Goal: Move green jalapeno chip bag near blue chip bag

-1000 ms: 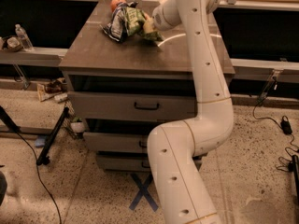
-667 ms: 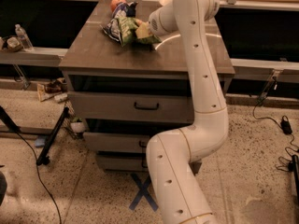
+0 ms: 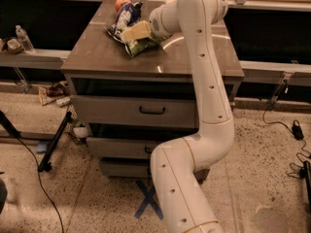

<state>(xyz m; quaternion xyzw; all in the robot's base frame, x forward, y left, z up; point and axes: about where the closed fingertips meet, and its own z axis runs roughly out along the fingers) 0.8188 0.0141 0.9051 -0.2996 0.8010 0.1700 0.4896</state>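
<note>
At the far left of the frame a clear water bottle stands on a low ledge, well apart from anything I am handling. Lower left, a black stand leg slants across the speckled floor. Next comes the grey cabinet, its top filling the upper middle of the frame, with 3 drawer fronts stacked below it.

At the upper left corner of that top sits 1 small orange round thing; I cannot tell what it is. Just below it lies the blue chip bag, dark blue and glossy with a white panel, tilted, its long side running down toward the left.

My pincer comes in from the right and lies over the upper end of the green jalapeno chip bag, just right of the blue chip bag's lower end. Whether it is pinching the bag or only resting on it, I cannot tell.

The green jalapeno chip bag is light green and shiny, crumpled (the wrinkles catch the light), with pale marks I cannot read. Its uncovered lower end points down and left and rests on the cabinet top, toward the front edge. It sits just beside the blue chip bag, close enough that I cannot tell whether the 2 touch.

To the right, my white arm rises from the bottom centre, bends, and crosses the cabinet's front. A blue tape cross marks the floor beside it. At the far right a black cable trails over the floor.
</note>
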